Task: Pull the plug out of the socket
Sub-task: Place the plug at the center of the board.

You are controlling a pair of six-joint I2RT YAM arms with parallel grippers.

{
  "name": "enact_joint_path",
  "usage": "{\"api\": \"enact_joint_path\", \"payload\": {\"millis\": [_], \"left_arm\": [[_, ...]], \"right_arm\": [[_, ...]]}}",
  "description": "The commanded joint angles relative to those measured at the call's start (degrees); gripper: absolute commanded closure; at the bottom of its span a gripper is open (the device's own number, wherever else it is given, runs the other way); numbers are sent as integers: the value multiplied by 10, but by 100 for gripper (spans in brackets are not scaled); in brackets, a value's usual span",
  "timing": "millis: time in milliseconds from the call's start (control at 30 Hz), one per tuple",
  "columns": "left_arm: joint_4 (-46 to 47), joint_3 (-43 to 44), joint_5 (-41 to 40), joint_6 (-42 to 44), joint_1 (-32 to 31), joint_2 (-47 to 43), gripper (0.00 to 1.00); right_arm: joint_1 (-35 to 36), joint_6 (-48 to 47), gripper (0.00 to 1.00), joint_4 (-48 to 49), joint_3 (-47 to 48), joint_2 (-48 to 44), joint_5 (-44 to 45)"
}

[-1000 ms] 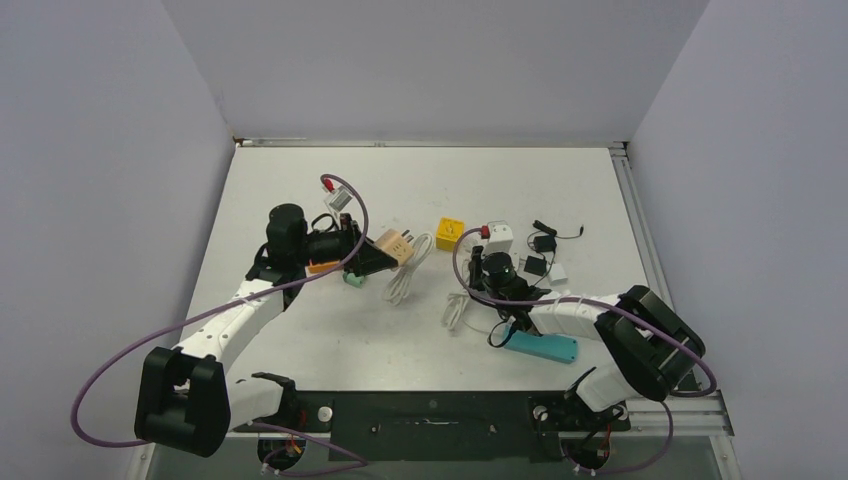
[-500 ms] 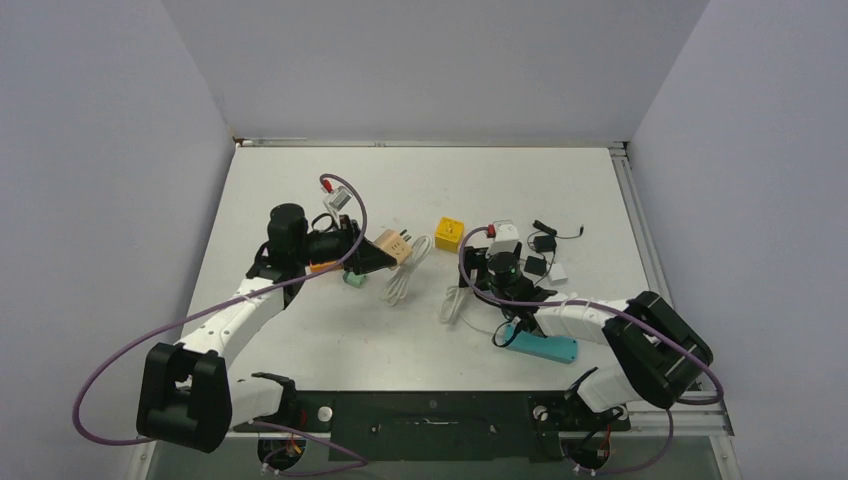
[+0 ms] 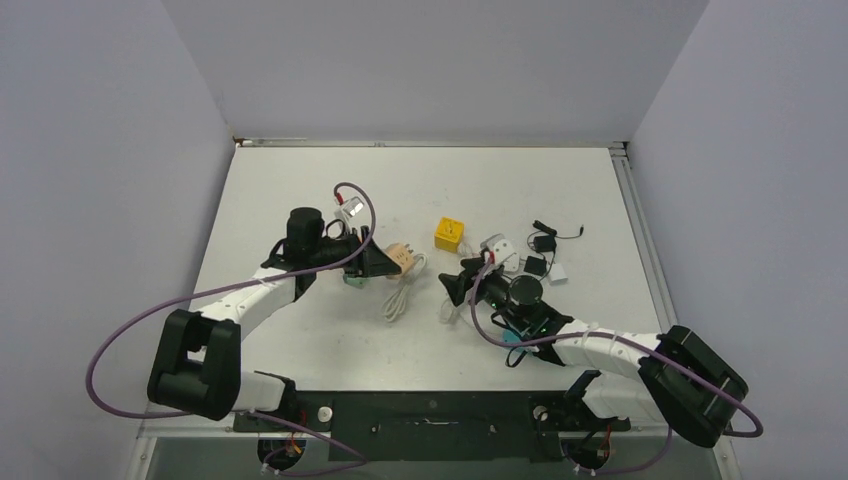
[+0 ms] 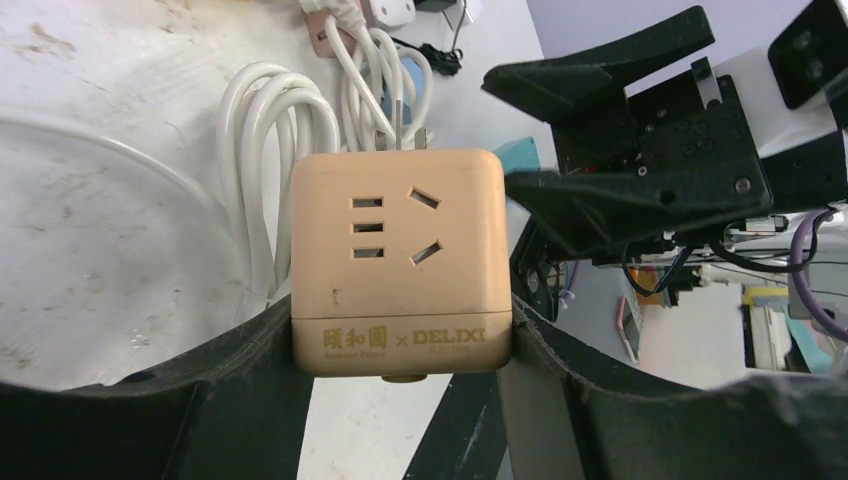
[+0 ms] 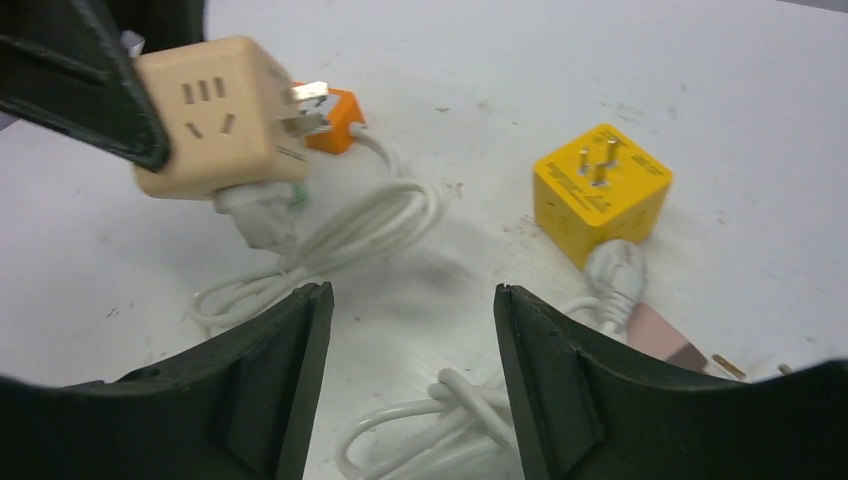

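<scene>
Overhead, the white desk (image 3: pixel 300 350) carries both arms reaching inward from its near edge, the left one bent toward the middle-left and the right one stretched low across the front toward the centre. The left hand (image 3: pixel 383 260) is clamped on a beige cube socket (image 3: pixel 400 256), its two black fingers (image 4: pixel 250 390) pressing the cube's opposite sides just below the face that bears a three-slot and a two-slot outlet; the cube is held tilted above the desk, with metal prongs jutting from one side. A pale plug (image 5: pixel 262 215) sits in the cube's underside, and its coiled white cable (image 3: pixel 400 290) trails down from it onto the desk in a long loop. The right hand (image 3: pixel 452 285) is spread wide and holds nothing, its fingers (image 5: pixel 270 390) pointing at the cube from nearby, apart from it, with the cable loop lying between them on the surface below. Further right a yellow cube adapter (image 3: pixel 449 234) rests on the desk with its prongs up, a second white cable (image 5: pixel 440 425) bundled just in front of it. A small orange adapter (image 5: pixel 335 120) lies on the desk to the left of the beige cube.
</scene>
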Motion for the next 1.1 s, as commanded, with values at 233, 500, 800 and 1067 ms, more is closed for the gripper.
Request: {"api": "enact_joint_path", "payload": {"millis": [233, 500, 800, 1067], "left_arm": [[96, 32, 69, -47, -41, 32, 100], [120, 32, 85, -67, -64, 49, 100], [192, 18, 102, -121, -72, 65, 100], [194, 20, 106, -125, -77, 72, 100]], "right_arm": [[92, -48, 34, 50, 48, 84, -13], [101, -49, 37, 44, 61, 102, -21], [112, -56, 40, 36, 75, 121, -14], [112, -55, 68, 25, 78, 117, -6]]}}
